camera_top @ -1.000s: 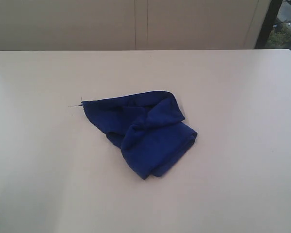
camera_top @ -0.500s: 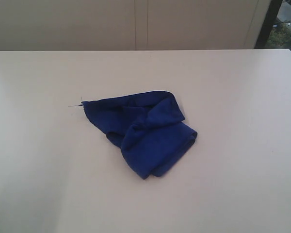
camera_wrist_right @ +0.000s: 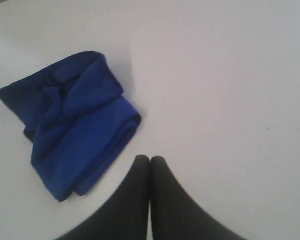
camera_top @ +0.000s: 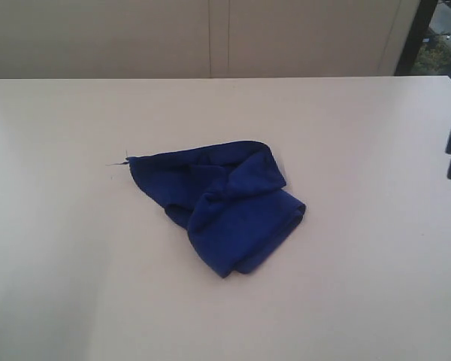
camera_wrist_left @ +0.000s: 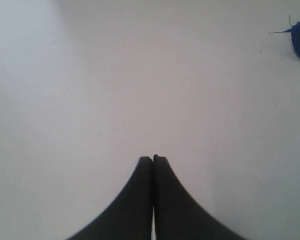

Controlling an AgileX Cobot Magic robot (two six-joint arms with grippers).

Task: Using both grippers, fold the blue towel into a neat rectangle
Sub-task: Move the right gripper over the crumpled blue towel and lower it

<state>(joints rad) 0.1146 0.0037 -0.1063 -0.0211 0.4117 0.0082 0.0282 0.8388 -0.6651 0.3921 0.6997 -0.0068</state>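
Both closed, empty: left hand, right hand (blue towel crumpled).

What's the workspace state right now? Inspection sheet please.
Surface: white table, no stains seen.
Job's things: blue towel, crumpled in a heap mid-table, not yet folded; loose thread at one corner.
Clutter: nothing seen.
Grippers: left gripper jaws shut, over bare table; right gripper jaws shut, beside the towel, not touching it.
Cables: nothing seen.
Surroundings: pale wall panels behind the table; dark frame top right.
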